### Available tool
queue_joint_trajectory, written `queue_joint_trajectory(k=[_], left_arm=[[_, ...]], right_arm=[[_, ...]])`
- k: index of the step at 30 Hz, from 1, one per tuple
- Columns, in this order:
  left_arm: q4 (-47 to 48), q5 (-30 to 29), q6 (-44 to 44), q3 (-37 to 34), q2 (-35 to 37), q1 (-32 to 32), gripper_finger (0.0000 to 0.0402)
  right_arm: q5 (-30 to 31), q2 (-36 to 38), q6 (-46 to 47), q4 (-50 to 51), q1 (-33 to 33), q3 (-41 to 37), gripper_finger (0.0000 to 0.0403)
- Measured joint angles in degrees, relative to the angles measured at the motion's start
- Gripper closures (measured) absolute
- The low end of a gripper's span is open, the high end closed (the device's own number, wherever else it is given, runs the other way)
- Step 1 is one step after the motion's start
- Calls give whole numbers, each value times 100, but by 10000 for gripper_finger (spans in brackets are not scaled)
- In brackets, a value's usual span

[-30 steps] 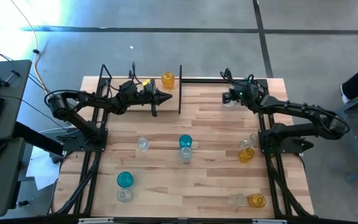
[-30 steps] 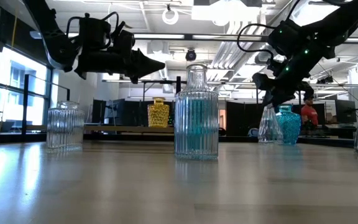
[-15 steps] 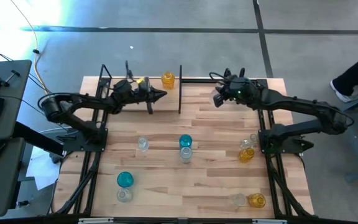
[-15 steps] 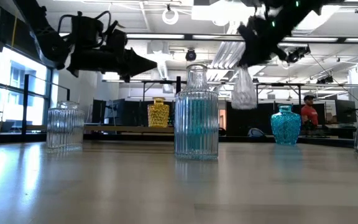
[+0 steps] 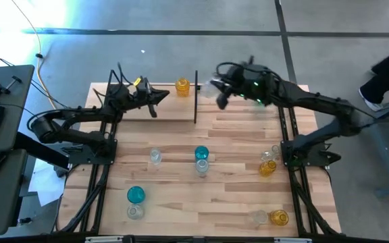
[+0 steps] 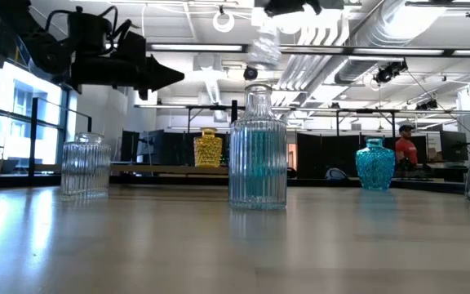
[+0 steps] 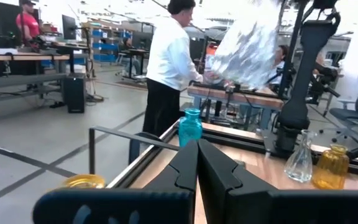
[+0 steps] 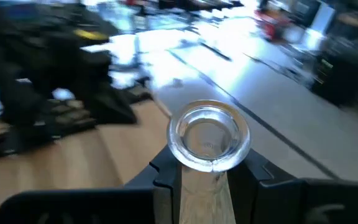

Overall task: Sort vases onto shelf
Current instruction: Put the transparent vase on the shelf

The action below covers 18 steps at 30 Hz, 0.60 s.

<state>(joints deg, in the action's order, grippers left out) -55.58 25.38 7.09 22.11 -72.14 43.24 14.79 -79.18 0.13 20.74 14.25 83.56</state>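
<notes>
The shelf, a light plank on a black frame, stands at the table's far left. An amber vase rests on its base at the shelf's far right end. My right gripper is high above the table's far side, just right of the shelf's end post, shut on a clear vase. My left gripper hovers shut over the shelf, pointing level toward the amber vase. A teal vase stands on the table at the far right. My right gripper pinches the clear vase's narrow neck, just under the rim, between its two fingers. The fingers come nearly level from the table's right side. The vase hangs below them, lifted well clear of the table and roughly upright.
More vases stand on the table: a clear one, a teal and clear pair mid-table, a teal one near left, amber ones at the right. A person in white stands beyond the table.
My right gripper has lifted the clear vase off the table's far right, carrying it high up and toward the left, toward the shelf, and has rolled as it went. The teal vase beside it stayed put. My left gripper has drawn back toward the table's left edge, still shut.
</notes>
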Motion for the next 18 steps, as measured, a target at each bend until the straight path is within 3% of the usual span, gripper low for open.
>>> queue_joint_trajectory(k=[5,13,18], left_arm=[[33,-26,34,0,0,278,401],[173,-45,180,0,0,838,401],[82,-330,234,-155,39,1214,401]], right_arm=[[-991,-1197,-683,44,-7,1545,340],[-1817,-3111,-1113,1043,166,4081,340],[-2230,-4118,-1113,1529,355,5162,340]])
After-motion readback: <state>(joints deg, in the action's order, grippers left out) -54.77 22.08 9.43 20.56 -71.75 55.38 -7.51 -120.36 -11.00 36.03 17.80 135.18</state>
